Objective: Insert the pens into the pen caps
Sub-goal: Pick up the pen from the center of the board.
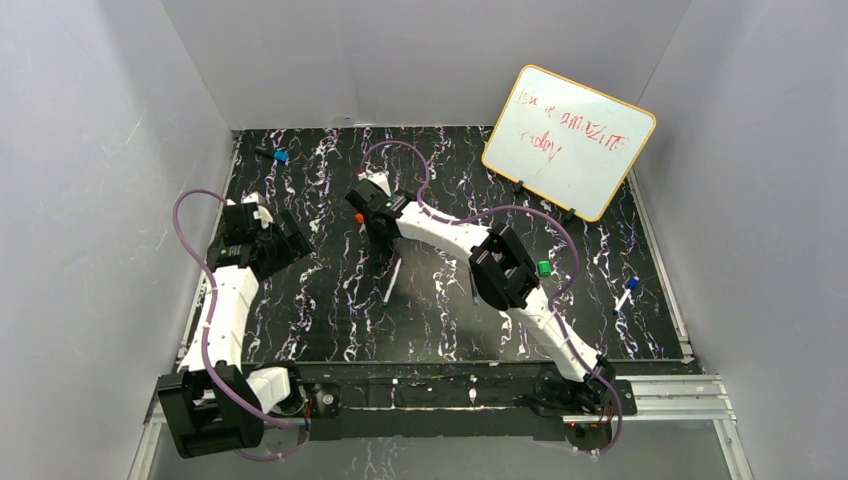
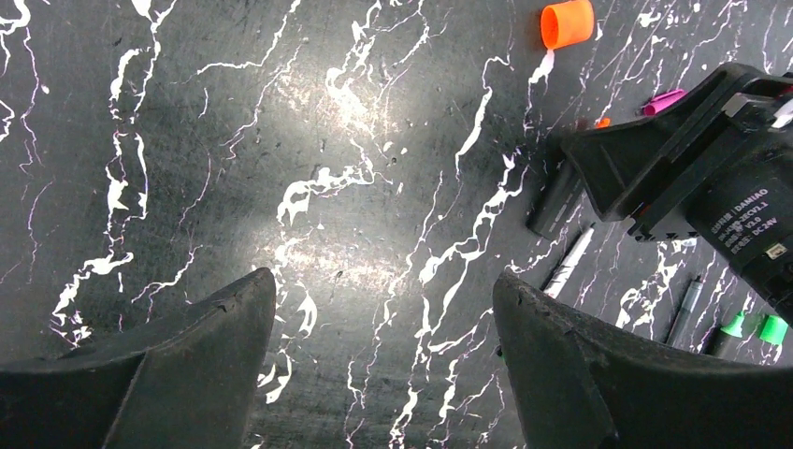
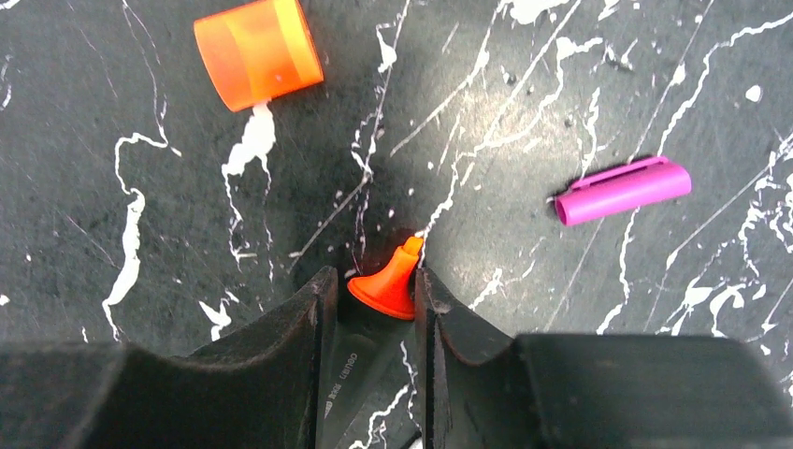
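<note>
The table [image 1: 330, 320] is black, veined white like marble. The orange cap [image 3: 259, 51] looks translucent; the magenta cap [image 3: 622, 190] is solid and bright. The marker [image 3: 369, 327] has a black barrel and an orange tip. Further off are a green cap [image 1: 544, 268] and a blue cap [image 1: 281, 156]. The whiteboard [image 1: 570, 140] bears red scrawl inside a tan frame.

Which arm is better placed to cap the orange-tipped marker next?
Right. The right gripper has its fingers against the black marker with the orange tip, and the stubby orange plastic cap lies just ahead. The left gripper stands open over the black marbled tabletop, farther from that cap.
</note>
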You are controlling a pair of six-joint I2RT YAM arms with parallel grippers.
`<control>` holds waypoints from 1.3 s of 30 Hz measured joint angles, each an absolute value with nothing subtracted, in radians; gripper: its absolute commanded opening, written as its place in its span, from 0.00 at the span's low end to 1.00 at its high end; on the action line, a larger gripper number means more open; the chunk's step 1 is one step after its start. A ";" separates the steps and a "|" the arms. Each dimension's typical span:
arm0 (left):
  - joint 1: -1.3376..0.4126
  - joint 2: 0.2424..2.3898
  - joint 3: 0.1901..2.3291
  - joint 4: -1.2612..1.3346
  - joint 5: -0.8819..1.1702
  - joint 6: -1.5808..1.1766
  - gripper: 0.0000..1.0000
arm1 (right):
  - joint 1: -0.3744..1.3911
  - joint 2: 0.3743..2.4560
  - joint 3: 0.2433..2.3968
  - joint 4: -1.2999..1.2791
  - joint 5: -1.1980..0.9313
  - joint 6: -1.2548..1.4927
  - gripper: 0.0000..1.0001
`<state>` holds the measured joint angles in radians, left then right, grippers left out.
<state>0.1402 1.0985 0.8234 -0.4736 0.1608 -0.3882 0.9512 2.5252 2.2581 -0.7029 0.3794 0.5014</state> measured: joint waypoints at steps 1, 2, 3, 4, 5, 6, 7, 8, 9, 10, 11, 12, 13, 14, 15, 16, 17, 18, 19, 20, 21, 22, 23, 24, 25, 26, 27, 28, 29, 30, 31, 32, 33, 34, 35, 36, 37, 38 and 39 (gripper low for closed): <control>0.140 1.092 0.822 -0.476 0.162 -0.388 0.83 | 0.952 2.519 2.248 -0.702 0.379 0.505 0.01; 0.140 1.084 0.819 -0.475 0.165 -0.387 0.83 | 0.952 2.511 2.237 -0.702 0.379 0.509 0.01; 0.140 1.076 0.816 -0.475 0.169 -0.386 0.83 | 0.953 2.505 2.230 -0.704 0.379 0.514 0.01; 0.140 1.069 0.814 -0.474 0.175 -0.386 0.83 | 0.954 2.499 2.223 -0.707 0.379 0.517 0.01; 0.139 1.059 0.810 -0.469 0.187 -0.386 0.83 | 0.955 2.495 2.218 -0.708 0.379 0.519 0.01; 0.138 1.047 0.807 -0.465 0.206 -0.387 0.83 | 0.956 2.493 2.215 -0.710 0.380 0.520 0.01; 0.136 1.038 0.804 -0.458 0.221 -0.386 0.84 | 0.956 2.492 2.215 -0.713 0.380 0.521 0.01; 0.134 1.028 0.798 -0.446 0.239 -0.386 0.84 | 0.956 2.490 2.215 -0.718 0.380 0.521 0.01; 0.129 1.016 0.792 -0.434 0.264 -0.387 0.85 | 0.956 2.489 2.215 -0.725 0.380 0.521 0.01; 0.124 1.005 0.785 -0.418 0.293 -0.386 0.86 | 0.956 2.486 2.215 -0.735 0.381 0.521 0.01; 0.119 0.997 0.777 -0.403 0.317 -0.386 0.86 | 0.956 2.482 2.214 -0.744 0.384 0.520 0.01; 0.112 0.988 0.768 -0.385 0.353 -0.386 0.88 | 0.955 2.478 2.210 -0.751 0.387 0.519 0.01; 0.104 0.983 0.760 -0.365 0.387 -0.386 0.88 | 0.955 2.473 2.209 -0.760 0.391 0.519 0.01; 0.096 0.979 0.753 -0.349 0.417 -0.387 0.89 | 0.954 2.466 2.207 -0.763 0.394 0.517 0.01; 0.088 0.973 0.745 -0.330 0.446 -0.388 0.90 | 0.953 2.458 2.207 -0.764 0.398 0.516 0.01; 0.079 0.966 0.737 -0.313 0.477 -0.390 0.90 | 0.952 2.444 2.203 -0.762 0.402 0.514 0.01; 0.071 0.957 0.728 -0.295 0.504 -0.390 0.90 | 0.950 2.426 2.198 -0.763 0.406 0.511 0.01; 0.064 0.948 0.722 -0.282 0.529 -0.390 0.90 | 0.948 2.407 2.194 -0.763 0.410 0.508 0.01; 0.057 0.938 0.715 -0.265 0.555 -0.392 0.90 | 0.944 2.383 2.191 -0.760 0.414 0.503 0.01; 0.051 0.930 0.709 -0.251 0.579 -0.394 0.91 | 0.941 2.356 2.183 -0.754 0.418 0.496 0.01; 0.046 0.921 0.702 -0.230 0.604 -0.396 0.91 | 0.937 2.331 2.175 -0.752 0.420 0.493 0.01; 0.043 0.916 0.697 -0.215 0.623 -0.398 0.91 | 0.934 2.299 2.164 -0.747 0.421 0.489 0.01; 0.038 0.910 0.691 -0.201 0.643 -0.402 0.91 | 0.929 2.265 2.152 -0.741 0.422 0.483 0.01; 0.034 0.905 0.683 -0.179 0.665 -0.405 0.91 | 0.926 2.229 2.141 -0.733 0.421 0.478 0.01; 0.031 0.900 0.678 -0.167 0.682 -0.407 0.91 | 0.922 2.194 2.130 -0.722 0.419 0.472 0.01; 0.027 0.897 0.672 -0.152 0.701 -0.411 0.91 | 0.918 2.158 2.120 -0.709 0.413 0.468 0.01; 0.023 0.894 0.667 -0.141 0.714 -0.413 0.91 | 0.915 2.124 2.108 -0.693 0.404 0.466 0.01; 0.022 0.893 0.664 -0.130 0.728 -0.416 0.91 | 0.911 2.099 2.098 -0.679 0.391 0.464 0.01; 0.020 0.893 0.662 -0.120 0.743 -0.418 0.91 | 0.908 2.069 2.087 -0.663 0.376 0.463 0.01; 0.012 0.893 0.662 -0.110 0.753 -0.420 0.91 | 0.905 2.045 2.078 -0.648 0.355 0.462 0.01; 0.004 0.893 0.662 -0.101 0.760 -0.422 0.91 | 0.903 2.028 2.077 -0.638 0.335 0.461 0.01; -0.004 0.893 0.662 -0.091 0.767 -0.424 0.91 | 0.903 2.018 2.074 -0.624 0.318 0.461 0.01; -0.012 0.894 0.662 -0.081 0.774 -0.424 0.91 | 0.903 2.008 2.068 -0.608 0.295 0.461 0.01; -0.019 0.894 0.662 -0.072 0.780 -0.427 0.91 | 0.904 2.002 2.062 -0.598 0.273 0.461 0.01; -0.025 0.896 0.662 -0.060 0.788 -0.429 0.91 | 0.904 2.002 2.058 -0.590 0.257 0.461 0.01; -0.030 0.897 0.662 -0.050 0.794 -0.431 0.91 | 0.904 2.002 2.051 -0.580 0.238 0.463 0.01; -0.034 0.900 0.663 -0.041 0.798 -0.432 0.91 | 0.905 2.004 2.040 -0.576 0.216 0.464 0.01; -0.036 0.905 0.664 -0.034 0.801 -0.432 0.92 | 0.905 2.004 2.035 -0.574 0.206 0.464 0.01; -0.037 0.909 0.665 -0.031 0.802 -0.433 0.91 | 0.906 2.004 2.029 -0.577 0.191 0.466 0.01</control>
